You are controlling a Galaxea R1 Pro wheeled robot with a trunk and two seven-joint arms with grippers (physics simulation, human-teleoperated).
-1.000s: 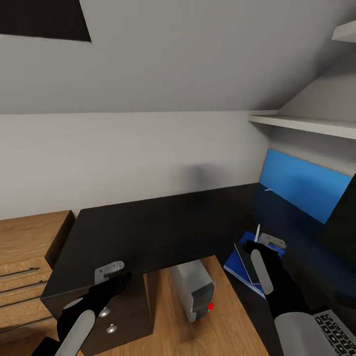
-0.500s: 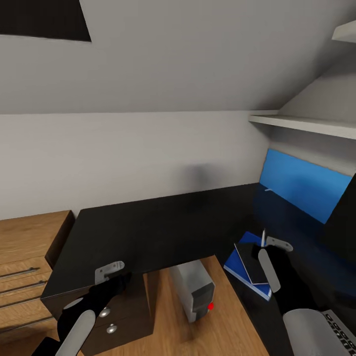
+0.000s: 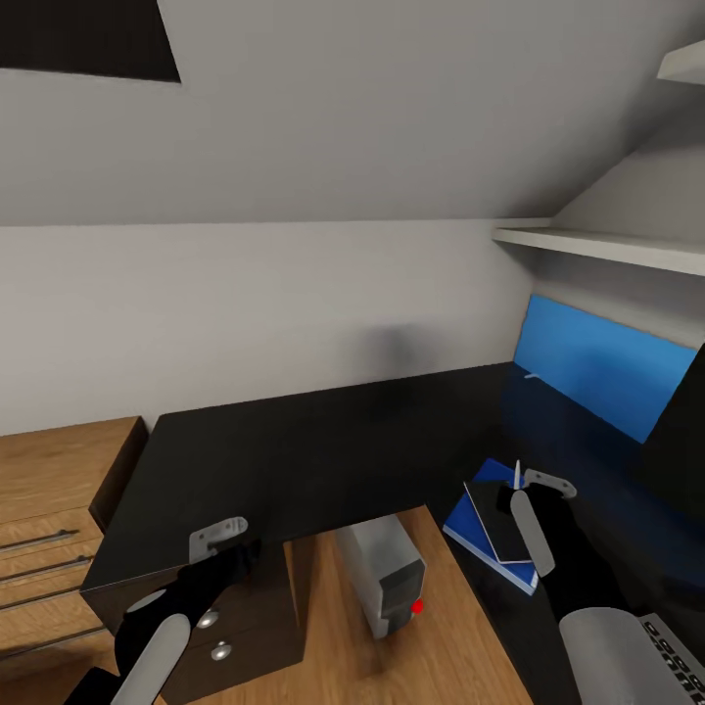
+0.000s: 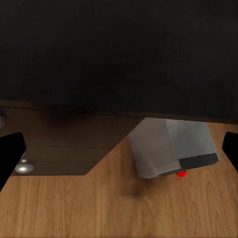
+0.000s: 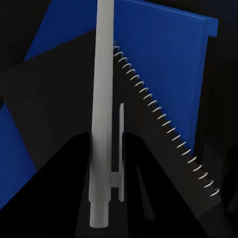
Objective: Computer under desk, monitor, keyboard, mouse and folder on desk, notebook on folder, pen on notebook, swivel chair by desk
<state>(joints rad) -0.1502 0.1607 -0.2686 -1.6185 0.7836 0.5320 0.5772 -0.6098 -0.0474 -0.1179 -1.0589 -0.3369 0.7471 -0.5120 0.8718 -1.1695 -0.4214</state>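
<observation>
Over black surface [image 3: 323, 450]: right gripper [image 5: 106, 163] clenched round pen [image 5: 103, 99] above notebook [image 5: 64, 104]; light, slippery, best pinched mid-shaft.

A sloped grey ceiling [image 3: 392, 108] is leaning over a pale wall [image 3: 245, 304], with a dark skylight [image 3: 83, 39] in it. White shelves [image 3: 597, 245] are hanging nearby. A light wood cabinet [image 3: 54, 509] is standing on the plank floor [image 3: 411, 666].
</observation>
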